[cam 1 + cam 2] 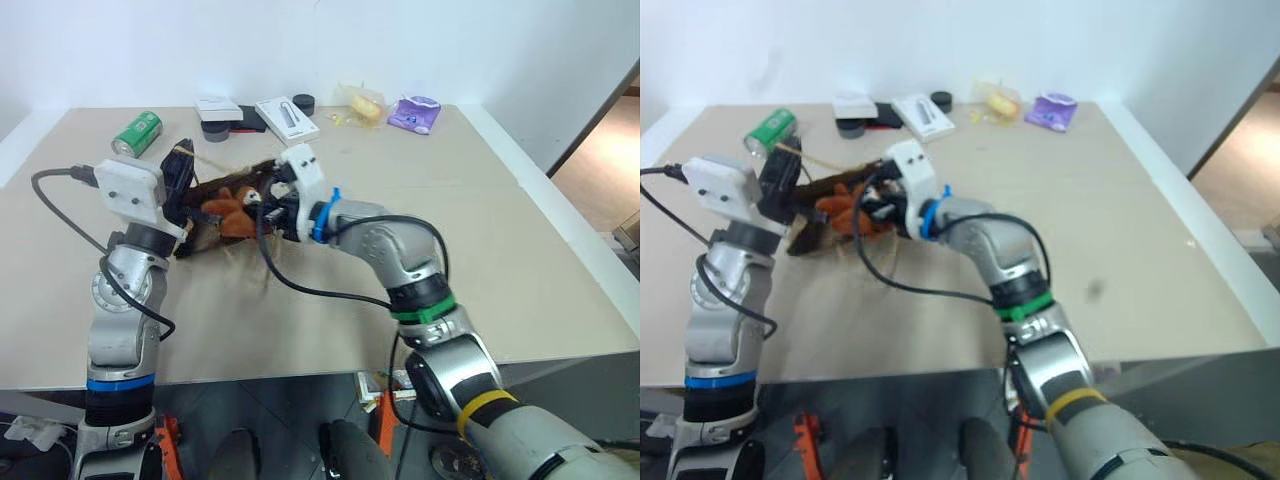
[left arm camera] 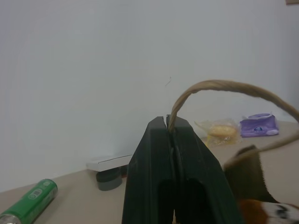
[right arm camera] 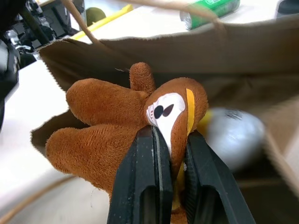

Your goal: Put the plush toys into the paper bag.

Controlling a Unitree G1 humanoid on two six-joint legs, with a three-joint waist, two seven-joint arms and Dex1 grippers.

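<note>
The brown paper bag (image 1: 205, 188) lies on the table with its mouth held up. My left gripper (image 2: 168, 122) is shut on the bag's cord handle (image 2: 219, 86) and lifts it. My right gripper (image 3: 170, 135) is shut on the brown monkey plush toy (image 3: 107, 121) and holds it at the bag's open mouth (image 1: 228, 212). Inside the bag (image 3: 261, 46), behind the monkey, lies the yellow and white egg-shaped plush toy (image 3: 233, 135).
Along the table's back edge lie a green can (image 1: 137, 133), a white box on a grey block (image 1: 217, 108), a white flat box (image 1: 287, 118), a dark round lid (image 1: 304, 103), a wrapped yellowish item (image 1: 363, 105) and a purple pack (image 1: 415, 113).
</note>
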